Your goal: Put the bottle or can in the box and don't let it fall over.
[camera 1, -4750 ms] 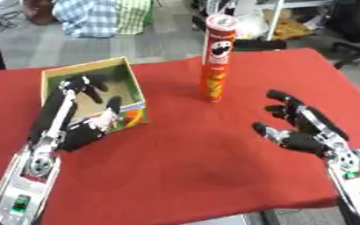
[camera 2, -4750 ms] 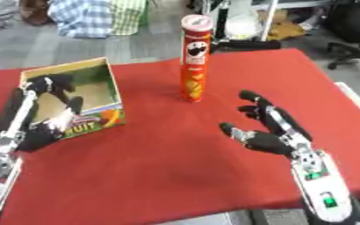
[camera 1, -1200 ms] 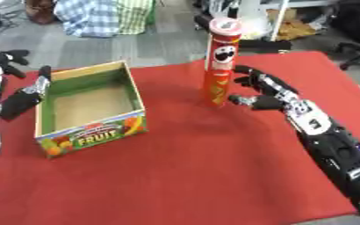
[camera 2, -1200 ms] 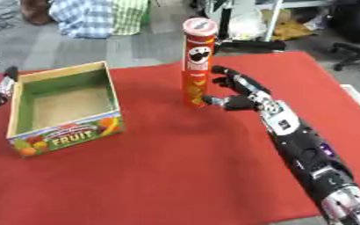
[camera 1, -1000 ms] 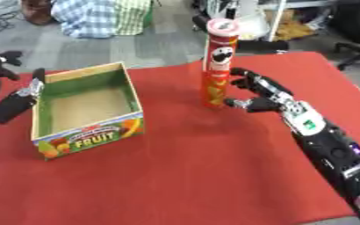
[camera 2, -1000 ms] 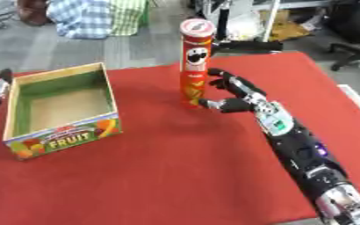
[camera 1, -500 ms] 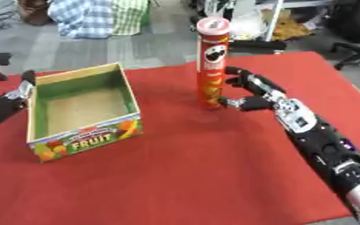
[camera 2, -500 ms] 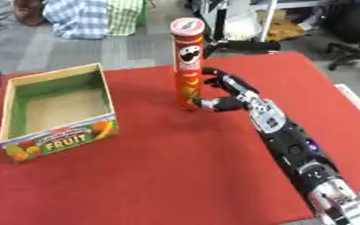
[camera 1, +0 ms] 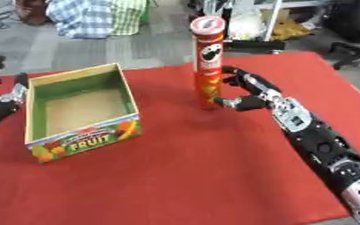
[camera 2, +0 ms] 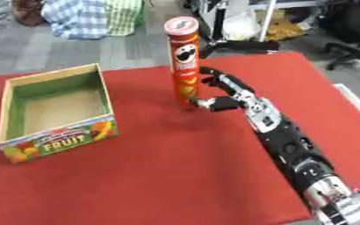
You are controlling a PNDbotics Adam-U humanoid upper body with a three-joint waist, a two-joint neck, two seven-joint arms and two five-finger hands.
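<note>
The right hand (camera 1: pixel 248 97) reaches in beside the tall red can (camera 1: pixel 207 61), its fingers spread and curved toward the can's lower half, thumb low near the base; whether they touch the can or stand just off it cannot be told, and they are not closed round it. The can stands upright on the red surface (camera 1: pixel 214 171), to the right of the fruit box (camera 1: pixel 79 112) and a little apart from it. The left hand (camera 1: pixel 14 92) shows only at the box's far left wall, and its fingers cannot be made out.

The can is tall and narrow, so a low contact could tip it, either as the fingers close or as it lands in the box.

The box sits open-topped and looks empty, its bare floor showing.
</note>
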